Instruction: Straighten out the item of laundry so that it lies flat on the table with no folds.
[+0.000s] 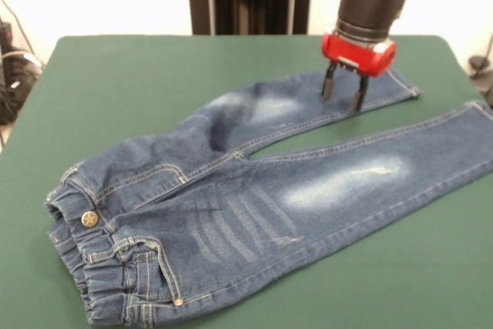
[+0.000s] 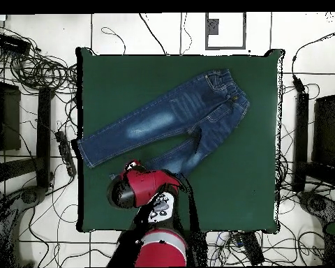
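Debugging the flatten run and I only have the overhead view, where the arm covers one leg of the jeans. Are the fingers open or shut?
Observer: Open. In the front view the fingers are spread, with nothing between them.
Operator: Where on the jeans?
Observer: Pointing straight down at the leg nearer the robot, close to its hem. The tips are at the denim, but I can't tell if they press on it.
Operator: Any folds left?
Observer: The jeans are mostly flat, but there's a raised crease where that leg meets the seat.
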Tool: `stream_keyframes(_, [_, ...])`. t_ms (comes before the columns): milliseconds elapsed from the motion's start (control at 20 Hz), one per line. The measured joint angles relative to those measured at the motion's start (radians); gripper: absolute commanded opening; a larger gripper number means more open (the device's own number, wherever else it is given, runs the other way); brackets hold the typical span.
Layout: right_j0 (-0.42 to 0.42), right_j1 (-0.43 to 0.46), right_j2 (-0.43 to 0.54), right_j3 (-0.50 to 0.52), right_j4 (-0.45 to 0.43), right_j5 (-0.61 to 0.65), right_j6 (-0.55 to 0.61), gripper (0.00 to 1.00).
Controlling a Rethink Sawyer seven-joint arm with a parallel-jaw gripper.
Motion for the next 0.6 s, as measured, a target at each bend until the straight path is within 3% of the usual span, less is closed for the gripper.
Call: stream_keyframes(600, [0.002, 0.026, -0.003, 0.028, -0.001, -0.080, 0.000, 1.00])
